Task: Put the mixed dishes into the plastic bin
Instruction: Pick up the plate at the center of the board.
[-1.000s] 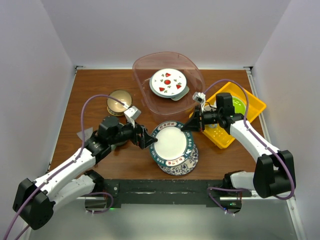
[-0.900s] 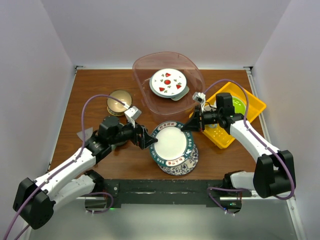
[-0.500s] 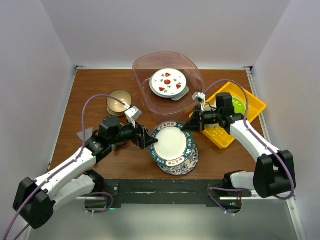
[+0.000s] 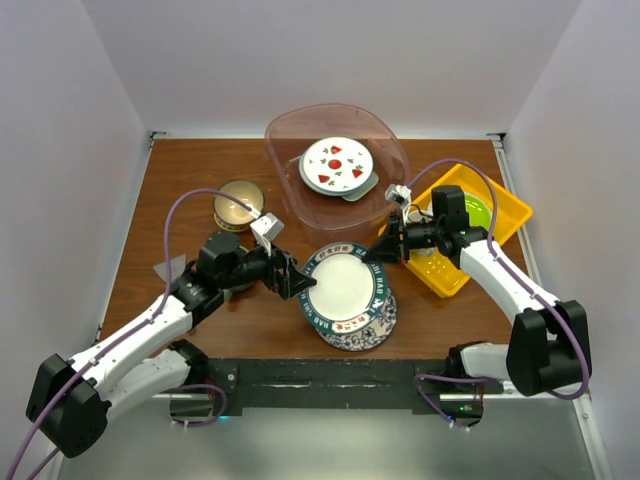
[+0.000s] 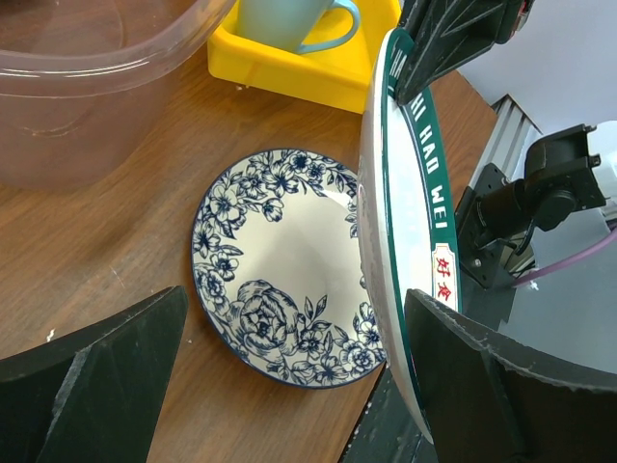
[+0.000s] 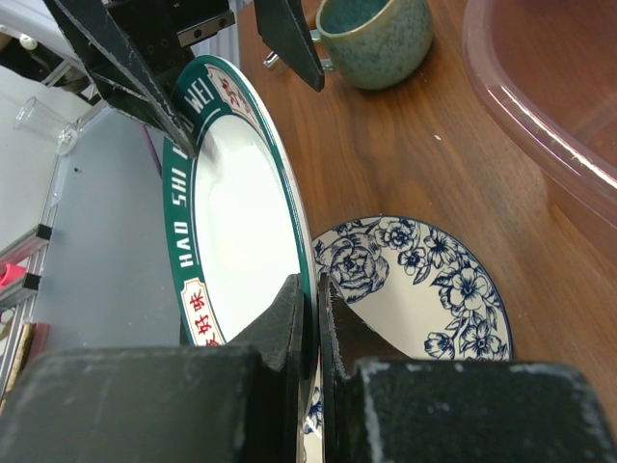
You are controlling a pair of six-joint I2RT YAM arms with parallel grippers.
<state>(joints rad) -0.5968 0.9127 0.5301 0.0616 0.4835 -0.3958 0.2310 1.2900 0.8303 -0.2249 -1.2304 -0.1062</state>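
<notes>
My right gripper (image 4: 384, 250) (image 6: 313, 289) is shut on the near rim of the dark-rimmed plate (image 4: 345, 283) (image 6: 241, 212). It holds the plate tilted above the blue floral plate (image 4: 362, 330) (image 5: 280, 260) (image 6: 415, 280), which lies on the table. My left gripper (image 4: 295, 278) (image 5: 294, 299) is open, its jaws straddling the plate's opposite rim (image 5: 381, 222) without clamping it. The plastic bin (image 4: 290, 185) stands at the back. It holds the red strawberry plate (image 4: 335, 163) on top of the mint tray (image 4: 362, 190).
A tan bowl (image 4: 238, 203) sits at the left behind my left arm. A teal cup (image 6: 376, 34) stands near it. The yellow perforated tray (image 4: 505, 215) (image 5: 308, 82) at the right holds a lime-green plate (image 4: 478, 212) and a pale mug (image 5: 284, 19).
</notes>
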